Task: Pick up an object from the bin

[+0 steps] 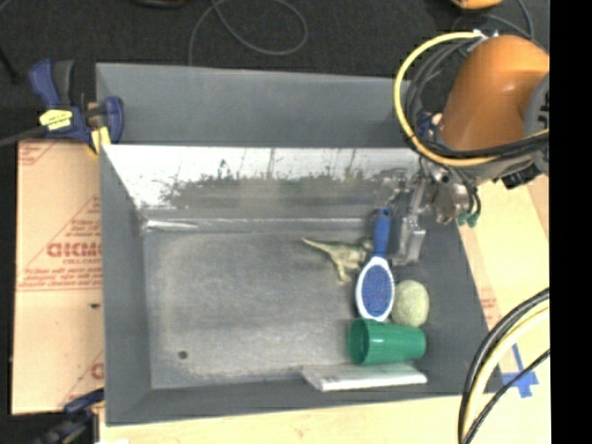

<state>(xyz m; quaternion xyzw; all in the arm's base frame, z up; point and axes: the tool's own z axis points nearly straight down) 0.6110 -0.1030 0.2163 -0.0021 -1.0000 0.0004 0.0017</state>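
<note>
Beyond the green cup (386, 342) and pale ball (412, 303) in the near right corner of the bin (231, 322), the blue brush (376, 287) lay with its long axis pointing to the far wall, its handle just beside the gripper (413, 234), whose claw could not be judged spread or closed.

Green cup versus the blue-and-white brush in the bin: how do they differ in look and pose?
The green cup is one solid colour; the brush has a blue handle and a white oval head with blue bristles. The cup lies on its side, across the view; the brush runs front to back, handle toward the back wall. Both lie close together in the right part of the bin.
</note>
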